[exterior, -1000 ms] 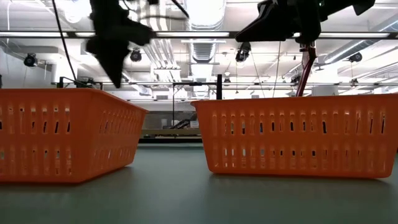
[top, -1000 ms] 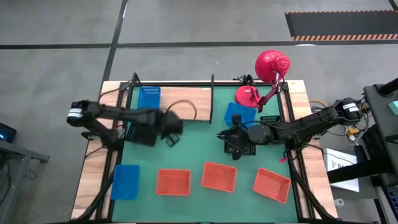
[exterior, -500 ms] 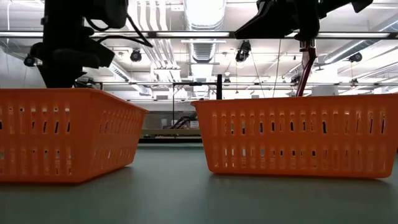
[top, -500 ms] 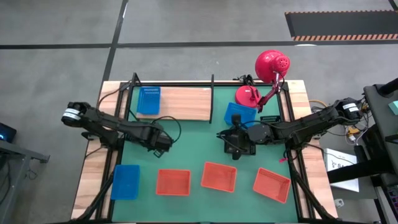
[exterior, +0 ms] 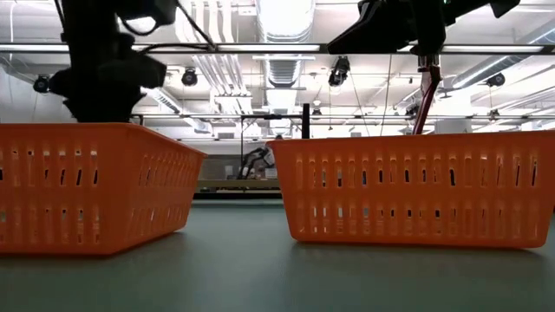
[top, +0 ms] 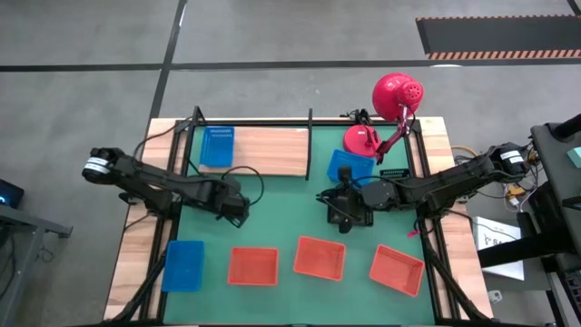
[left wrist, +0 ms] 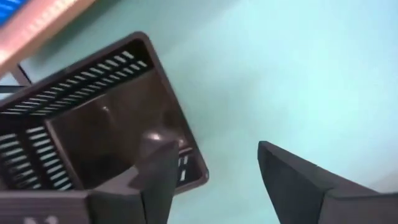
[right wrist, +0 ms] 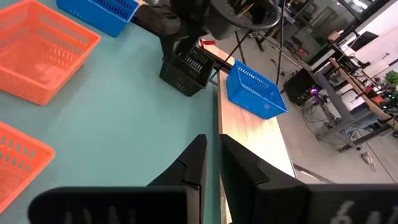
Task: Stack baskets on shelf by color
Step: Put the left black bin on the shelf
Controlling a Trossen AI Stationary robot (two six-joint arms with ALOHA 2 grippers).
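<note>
Fingers (left wrist: pixel 155 180) of the left gripper (top: pixel 238 208) stand spread apart over the near rim of a black basket (left wrist: pixel 106 124), one finger inside its corner and the other outside over the mat (top: pixel 272 218). Whether they touch the rim cannot be told. The black basket sits on the mat near the left edge, just in front of the shelf (top: pixel 263 150), probably because it waits to be lifted onto the board.

One blue basket (top: pixel 217 145) already sits on the left end of the shelf, which suggests that spot is for blue. A second blue basket (top: pixel 184 265) lies at the near left corner of the mat. Three orange baskets lie in a row along the near edge: the left (top: pixel 252 265), the middle (top: pixel 320 257) and the right (top: pixel 397 270), the last one turned askew. A third blue basket (top: pixel 349 166) sits towards the far right, touching the round base of a red lamp (top: pixel 397 94).

Near the mat's middle, just in front of that third basket, the right gripper (top: pixel 338 202) waits with fingers closed and empty.

Compared with a second ago, the left arm has swung down and back towards the left edge, from a raised spot nearer the shelf's middle, and its fingers have gone from closed to wide. The right arm and all the baskets on the mat's near edge are unchanged.
</note>
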